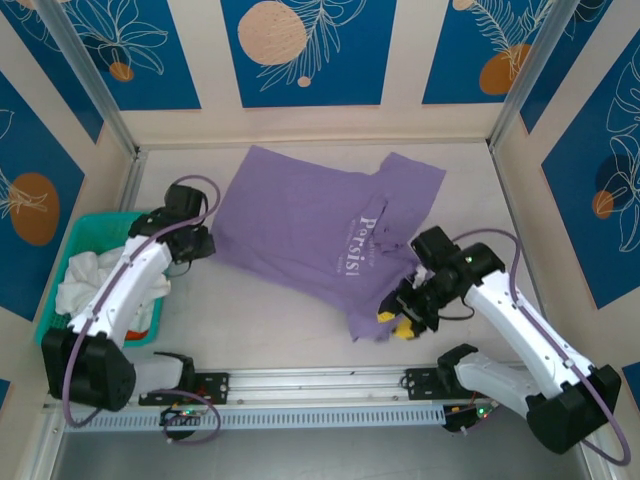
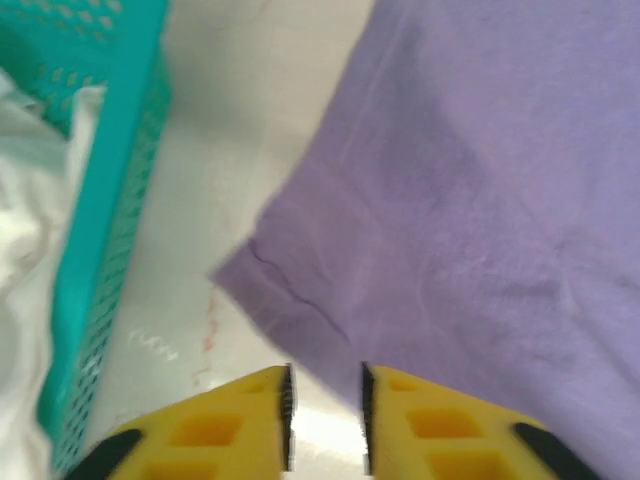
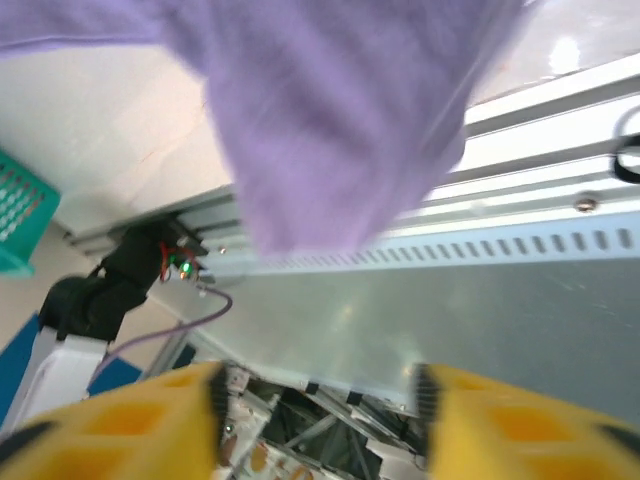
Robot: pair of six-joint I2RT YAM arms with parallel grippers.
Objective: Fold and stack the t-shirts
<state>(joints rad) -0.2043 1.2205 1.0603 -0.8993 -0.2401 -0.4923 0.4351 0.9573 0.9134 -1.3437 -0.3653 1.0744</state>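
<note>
1. The jaws of the left gripper (image 2: 327, 405) stood only a little apart, with bare table in the narrow gap and no cloth between them. The jaws of the right gripper (image 3: 318, 400) stood wide apart and also held nothing.
2. The purple t-shirt (image 1: 300, 215) lay spread on the table (image 1: 270, 330), somewhat crooked, with its white lettering (image 1: 365, 245) facing up. The white t-shirts (image 1: 85, 275) lay crumpled in the teal basket (image 1: 100, 220) at the left.
3. The left gripper pointed at the left corner of the purple t-shirt, just before it. I think it was placed there to take this corner for a fold.
4. The right gripper was at the near right corner, probably for the same reason: two corners taken together let the cloth turn over evenly.
5. In the right wrist view the purple cloth was blurred and seemed to hang before the fingers, above the metal rail (image 3: 540, 250). Whether it touched a finger, I could not tell.
6. In the top view the left fingertips were dark and hard to make out against the arm. The white t-shirts in the basket could not be counted.
</note>
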